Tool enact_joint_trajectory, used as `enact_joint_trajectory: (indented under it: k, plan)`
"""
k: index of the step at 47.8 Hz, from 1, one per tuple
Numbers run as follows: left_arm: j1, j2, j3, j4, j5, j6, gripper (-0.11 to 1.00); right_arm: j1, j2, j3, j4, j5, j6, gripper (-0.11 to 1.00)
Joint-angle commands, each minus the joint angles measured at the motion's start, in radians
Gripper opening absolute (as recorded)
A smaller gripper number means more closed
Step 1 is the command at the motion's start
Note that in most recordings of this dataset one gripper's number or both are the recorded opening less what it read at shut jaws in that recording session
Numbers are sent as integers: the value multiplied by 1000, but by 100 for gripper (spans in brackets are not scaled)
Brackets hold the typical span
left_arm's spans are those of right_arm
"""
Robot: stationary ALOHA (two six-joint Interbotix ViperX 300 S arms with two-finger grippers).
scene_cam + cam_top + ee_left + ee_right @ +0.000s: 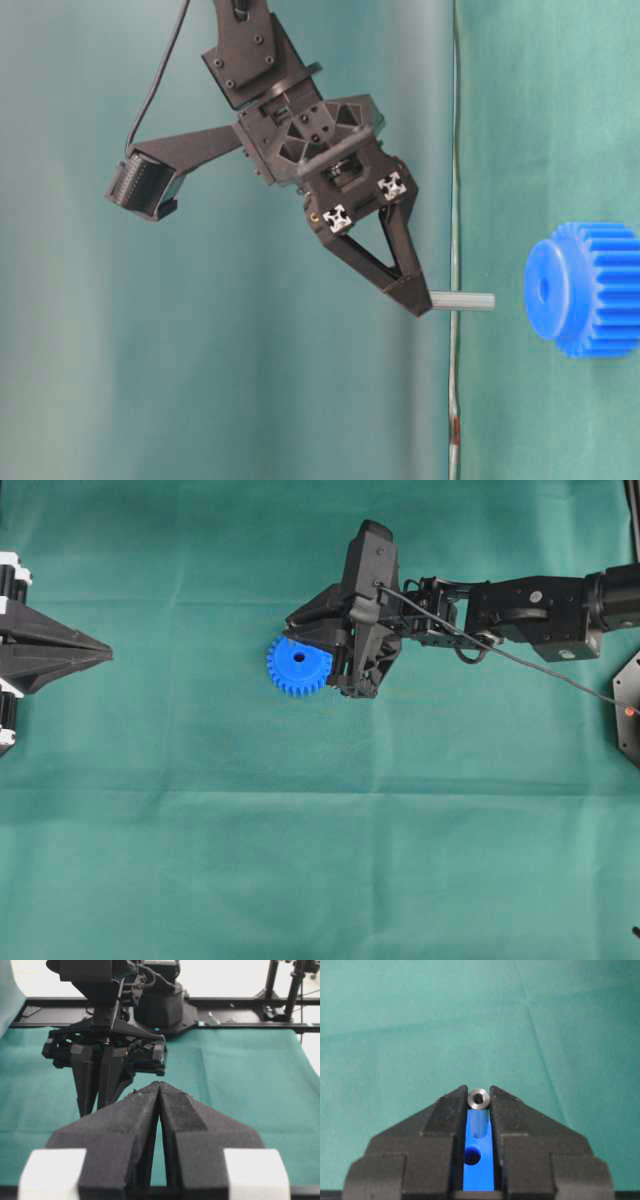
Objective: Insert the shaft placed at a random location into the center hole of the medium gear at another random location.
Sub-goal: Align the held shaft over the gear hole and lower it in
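The blue medium gear (296, 666) lies flat on the green cloth. My right gripper (340, 652) hangs over its right side, shut on the silver shaft (464, 300). In the table-level view the shaft points at the gear (585, 290) with a small gap before the hub face and center hole (545, 290). In the right wrist view the shaft's top end (479, 1098) sits pinched between the fingertips, with the gear (479, 1175) and its dark center hole (472, 1156) showing beneath, between the fingers. My left gripper (95, 656) is shut and empty at the far left, also in its wrist view (159, 1086).
The green cloth (320, 860) covers the table. The right arm (540, 610) reaches in from the right edge, with a cable (560, 675) trailing beside it. A black base plate (630, 705) sits at the right edge.
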Motion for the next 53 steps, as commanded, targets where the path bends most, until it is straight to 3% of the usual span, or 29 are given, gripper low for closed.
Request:
enact_joint_trajectory:
  k: [1,53]
  plan:
    - [0,5,-28,3,-6,-2,0,3,-32,-12,0,6,6,13]
    - [2,5,-28,3,-6,0,0,14,43,-5,11,-6,11,13]
